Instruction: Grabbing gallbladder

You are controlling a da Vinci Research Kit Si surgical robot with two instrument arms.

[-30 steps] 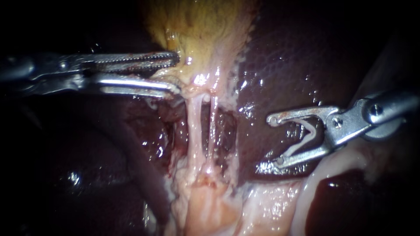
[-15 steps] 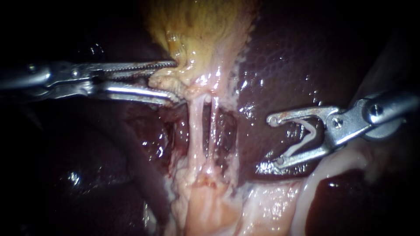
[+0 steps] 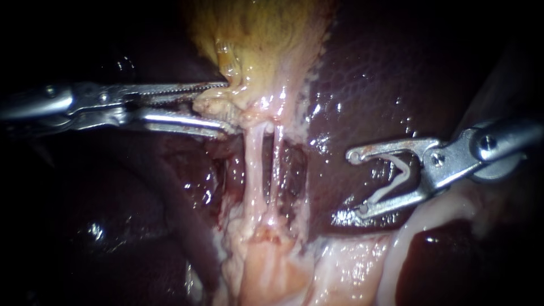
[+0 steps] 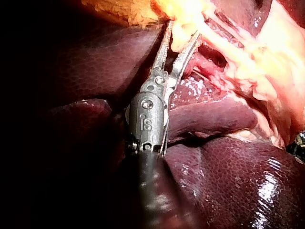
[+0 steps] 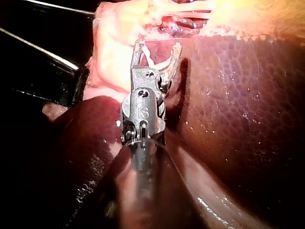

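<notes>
**Yellow gallbladder (image 3: 260, 39) between open jaws at its lower edge**

Glistening and fatty, it sits top centre against dark, pebbled liver (image 3: 385, 73). The left instrument's (image 3: 226, 107) serrated steel jaws stand open around a lumpy fold of it. Two pale, taut tubes (image 3: 253, 164) run just below. The right instrument (image 3: 358, 182), well apart, holds a white V-shaped clip (image 3: 391, 186) between wide-set jaws.

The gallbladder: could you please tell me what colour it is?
The gallbladder is mottled yellow-ochre, paling to pink lower down; the endoscope view shows it best.

Left instrument (image 3: 226, 107): long, serrated silver jaws are noted. Right instrument (image 3: 358, 181): shorter silver jaws, screws seen behind them.
</notes>
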